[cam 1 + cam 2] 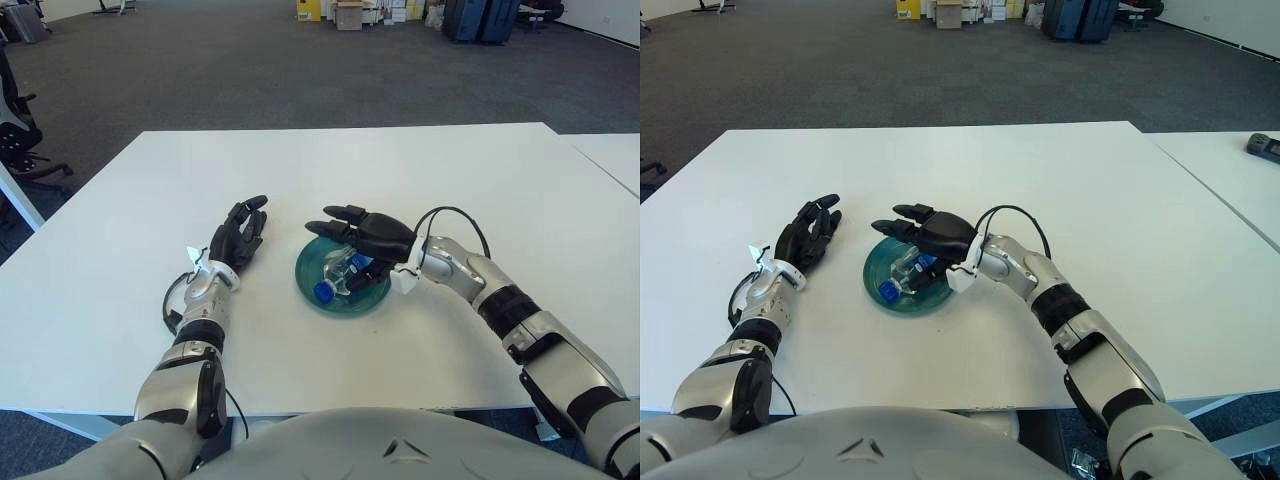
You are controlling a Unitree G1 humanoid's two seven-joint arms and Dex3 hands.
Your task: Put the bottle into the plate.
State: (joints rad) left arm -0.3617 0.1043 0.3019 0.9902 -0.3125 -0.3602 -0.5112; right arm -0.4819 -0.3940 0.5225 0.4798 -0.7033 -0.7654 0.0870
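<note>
So my right hand (362, 238) is hovering over the far right part of the green glass plate (310, 270), fingers stretched out toward the left and not wrapped around anything. The clear plastic bottle (342, 274) is lying on its side inside the plate, blue cap pointing near-left, right under my palm. Can't tell if the thumb is touching it or not. My left hand (238, 238) is just left of the plate above the white table (480, 190), fingers partly bent, loose, holding nothing.
</note>
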